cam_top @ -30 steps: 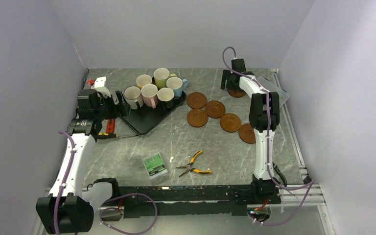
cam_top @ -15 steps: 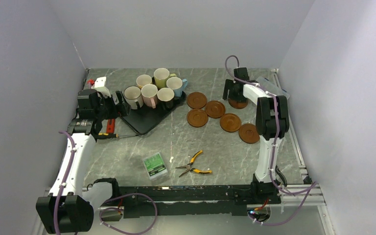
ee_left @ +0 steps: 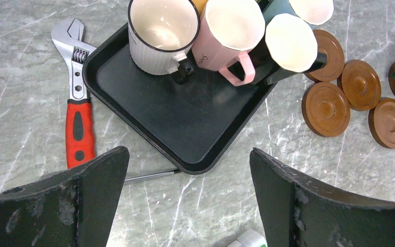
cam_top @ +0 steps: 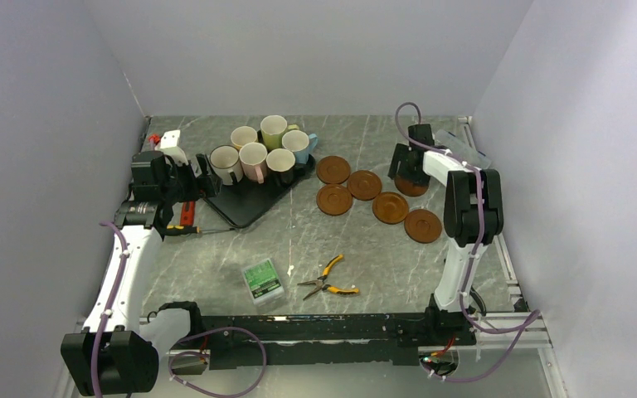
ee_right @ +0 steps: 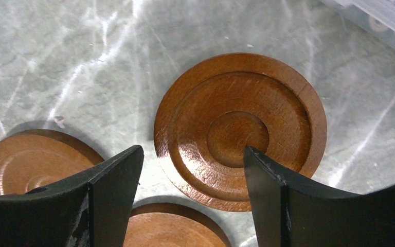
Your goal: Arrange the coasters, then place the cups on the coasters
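Six cups stand bunched on a black tray (cam_top: pixel 245 203): white (cam_top: pixel 226 163), pink (cam_top: pixel 253 159), black (cam_top: pixel 280 163), light blue (cam_top: pixel 298 145), yellow-green (cam_top: pixel 274 128) and yellow-orange (cam_top: pixel 243 137). Five coasters (cam_top: pixel 364 184) lie in a loose cluster right of the tray. A sixth coaster (ee_right: pixel 239 128) lies flat at the back right under my right gripper (ee_right: pixel 193 152), which is open; its right finger overlaps the rim and its left finger is beside it. Whether a finger touches it, I cannot tell. My left gripper (ee_left: pixel 189 154) hovers open and empty above the tray's left corner.
A red-handled wrench (ee_left: pixel 79 128) and a screwdriver (cam_top: pixel 187 232) lie left of the tray. Yellow pliers (cam_top: pixel 329 280) and a small green box (cam_top: pixel 264 279) lie in the near middle. A clear plastic box (cam_top: pixel 464 153) sits at the back right by the wall.
My right gripper has moved toward the near right, and the sixth coaster has shifted with it, closer to the cluster. The left arm has not moved.
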You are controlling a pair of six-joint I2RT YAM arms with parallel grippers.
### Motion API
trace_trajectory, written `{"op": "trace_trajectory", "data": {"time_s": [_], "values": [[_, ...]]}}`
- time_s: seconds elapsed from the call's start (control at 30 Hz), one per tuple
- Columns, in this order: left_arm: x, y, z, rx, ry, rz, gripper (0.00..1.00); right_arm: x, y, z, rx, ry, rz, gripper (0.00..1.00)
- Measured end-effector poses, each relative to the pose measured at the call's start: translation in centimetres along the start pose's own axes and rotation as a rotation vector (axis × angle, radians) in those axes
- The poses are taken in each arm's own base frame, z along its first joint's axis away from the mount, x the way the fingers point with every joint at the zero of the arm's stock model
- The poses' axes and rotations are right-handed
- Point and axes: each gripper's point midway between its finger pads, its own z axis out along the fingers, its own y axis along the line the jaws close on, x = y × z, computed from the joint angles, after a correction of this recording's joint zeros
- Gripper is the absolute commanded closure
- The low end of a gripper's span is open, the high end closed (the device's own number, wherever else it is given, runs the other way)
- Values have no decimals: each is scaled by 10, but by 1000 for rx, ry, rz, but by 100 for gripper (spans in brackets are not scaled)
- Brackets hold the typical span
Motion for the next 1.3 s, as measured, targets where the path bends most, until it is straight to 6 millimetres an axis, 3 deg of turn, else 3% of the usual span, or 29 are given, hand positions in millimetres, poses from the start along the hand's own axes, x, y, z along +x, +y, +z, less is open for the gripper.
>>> {"op": "trace_trajectory", "data": {"time_s": [0.5,1.3], "values": [[0,0,0,2,0,0,6,14,-20,-11,23,7,35,25],[0,0,0,2,1,0,6,33,-26,-24,30,16,86,24]]}}
